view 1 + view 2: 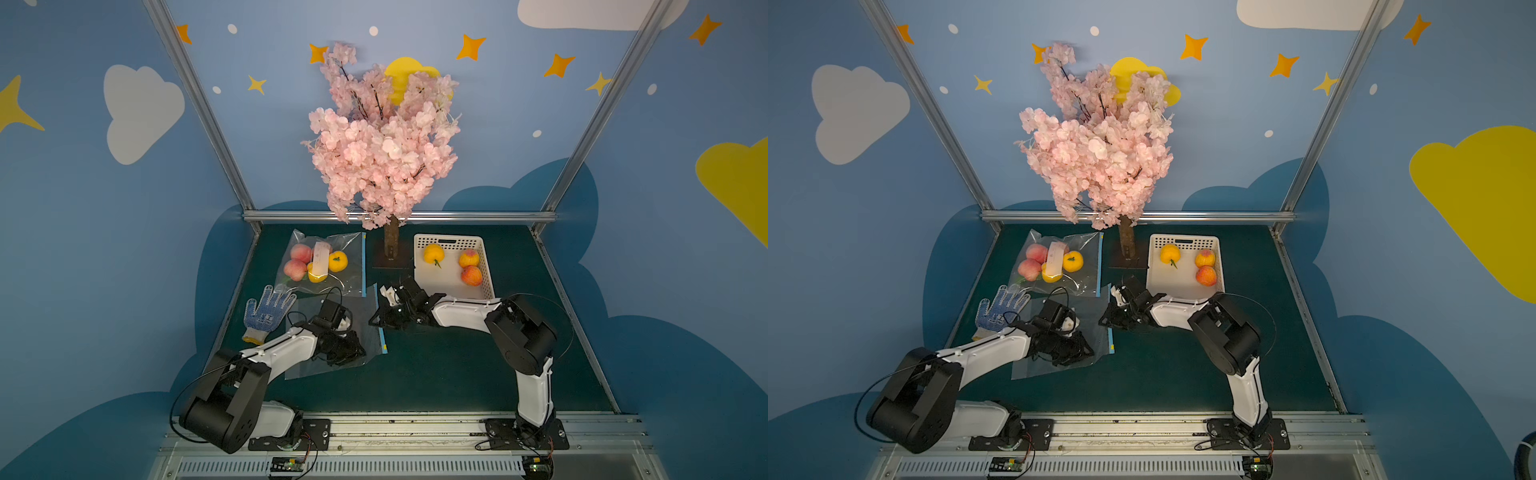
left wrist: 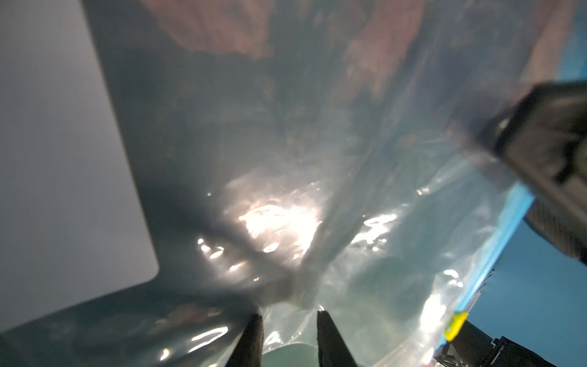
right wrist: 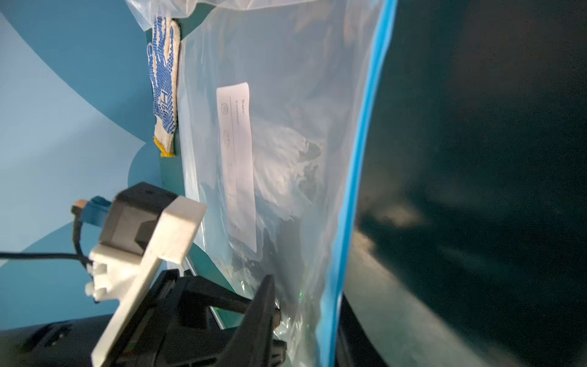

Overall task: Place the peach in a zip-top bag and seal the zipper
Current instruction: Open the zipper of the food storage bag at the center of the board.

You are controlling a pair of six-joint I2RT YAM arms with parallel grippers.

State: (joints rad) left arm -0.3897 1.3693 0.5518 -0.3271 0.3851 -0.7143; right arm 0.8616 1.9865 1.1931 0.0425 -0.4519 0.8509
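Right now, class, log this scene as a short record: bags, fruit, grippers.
empty bag: zipper edge lifted, nothing inside
left gripper: on empty bag, jaws slightly apart
right gripper: at the empty bag's blue zipper edge, grip unclear
filled bag: bagged peaches, three; bagged oranges, two
basket: loose peaches, two; loose orange, one
glove: beside empty bag

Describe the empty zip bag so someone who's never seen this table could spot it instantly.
Find the pink blossom tree at the back of the table. Left of its trunk lies a clear bag of fruit; just nearer the robot lies the empty bag. Only it holds no fruit.
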